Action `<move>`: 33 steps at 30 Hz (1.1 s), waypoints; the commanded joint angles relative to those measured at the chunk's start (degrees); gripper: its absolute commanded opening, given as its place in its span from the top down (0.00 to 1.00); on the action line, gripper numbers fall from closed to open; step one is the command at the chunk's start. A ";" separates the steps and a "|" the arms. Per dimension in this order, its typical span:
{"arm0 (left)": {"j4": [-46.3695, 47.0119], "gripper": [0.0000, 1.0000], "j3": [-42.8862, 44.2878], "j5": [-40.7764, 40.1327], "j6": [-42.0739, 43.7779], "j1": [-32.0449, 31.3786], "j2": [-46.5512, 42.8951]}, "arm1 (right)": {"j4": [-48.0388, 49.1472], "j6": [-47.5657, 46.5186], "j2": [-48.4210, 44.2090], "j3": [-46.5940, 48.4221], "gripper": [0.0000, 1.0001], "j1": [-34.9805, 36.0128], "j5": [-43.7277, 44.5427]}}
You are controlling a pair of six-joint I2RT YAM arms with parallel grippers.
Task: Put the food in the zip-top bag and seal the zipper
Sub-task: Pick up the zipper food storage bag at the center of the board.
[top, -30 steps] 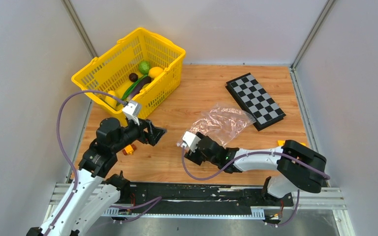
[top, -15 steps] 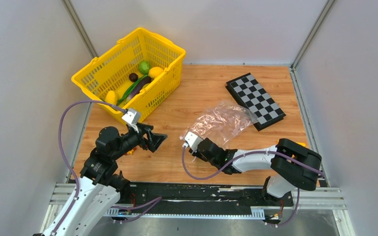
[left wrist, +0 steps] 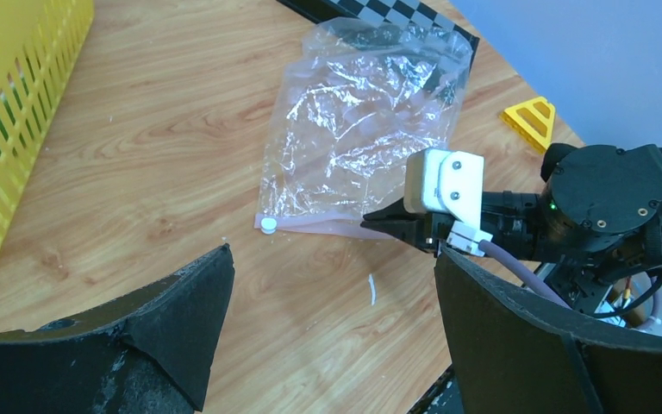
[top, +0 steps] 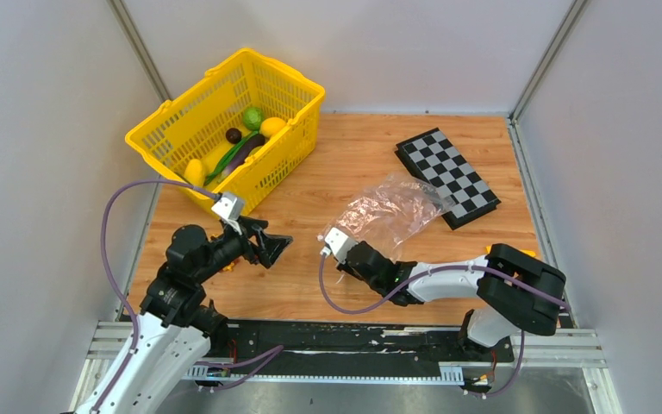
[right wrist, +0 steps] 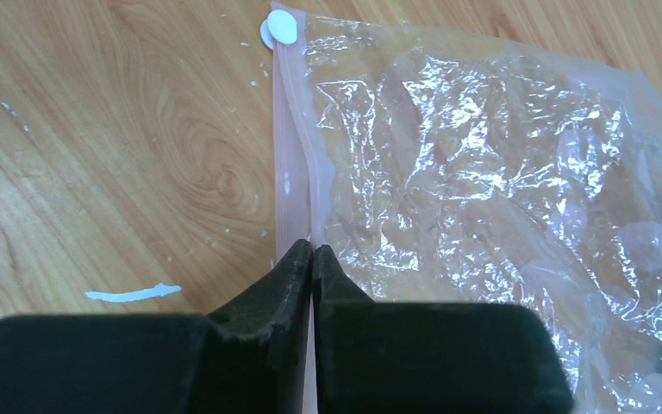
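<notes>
The clear zip-top bag [top: 392, 211] lies crumpled on the wooden table, empty. In the right wrist view its pink zipper [right wrist: 291, 164] runs away from me to a white slider [right wrist: 281, 26]. My right gripper [right wrist: 312, 250] is shut on the zipper strip at the bag's near edge [left wrist: 310, 226]. The left gripper [top: 276, 243] hovers open to the left of the bag, with nothing between its fingers [left wrist: 190, 319]. The food sits in the yellow basket [top: 280, 73]: a green ball [top: 252, 117], a lemon [top: 272, 127], an eggplant [top: 243, 155] and a dark ball [top: 234, 135].
A chequerboard [top: 446, 177] lies at the back right, touching the bag's far corner. An orange toy [top: 227, 265] peeks out under the left arm. A yellow lattice piece [left wrist: 530, 121] sits by the right arm's elbow. Grey walls close in three sides.
The right gripper's jaws have closed onto the zipper strip, and the bag's near corner shifted slightly. The left arm dropped and moved a little toward me, still open.
</notes>
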 commanded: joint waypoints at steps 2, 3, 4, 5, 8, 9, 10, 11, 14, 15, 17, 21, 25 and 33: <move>4.87 0.07 -1.51 0.31 -2.22 -0.33 2.37 | 3.34 1.39 -2.69 1.58 1.00 -0.01 4.66; 5.38 0.07 -1.69 0.09 -2.48 -0.32 2.93 | 3.78 2.01 -3.89 1.58 1.00 -0.05 4.64; 5.81 0.07 -1.90 -0.26 -2.71 -0.34 3.42 | 4.10 2.80 -5.18 1.63 1.00 -0.25 4.14; 6.11 0.07 -1.99 -0.56 -2.89 -0.34 4.00 | 4.19 3.64 -6.39 1.83 1.00 -0.59 3.00; 7.21 0.07 -2.16 -0.41 -3.26 -0.43 5.30 | 2.20 5.66 -8.18 3.48 1.00 -1.44 2.98; 8.93 0.07 -2.48 0.25 -4.07 -0.47 5.61 | 1.38 6.04 -8.72 4.00 1.00 -1.66 3.89; 10.32 0.07 -2.97 0.79 -4.78 -0.54 5.74 | 0.66 6.64 -9.43 4.56 1.00 -2.10 4.72; 11.67 0.07 -3.56 0.95 -5.48 -0.72 5.76 | -0.25 7.50 -9.94 5.13 1.00 -2.90 5.15; 14.04 0.07 -4.25 0.37 -6.97 -1.53 6.41 | -5.55 12.02 -11.02 8.08 1.00 -6.19 4.68; 14.68 0.07 -4.35 -0.36 -7.55 -1.95 6.72 | -6.48 13.82 -11.35 9.47 1.00 -7.21 3.86; 16.34 0.08 -4.85 -2.04 -8.81 -3.01 7.36 | -8.30 17.68 -11.71 11.96 1.00 -8.99 2.97; 21.62 0.08 -5.57 -4.39 -11.22 -5.59 10.50 | -7.50 27.17 -12.37 14.96 1.00 -11.18 2.17; 25.30 0.08 -4.60 -8.08 -12.61 -10.35 15.97 | -4.15 34.74 -12.67 14.86 1.00 -11.23 1.13; 35.25 0.12 -3.40 -16.17 -14.97 -20.24 29.34 | -6.10 40.71 -16.02 11.88 1.00 -11.01 -0.25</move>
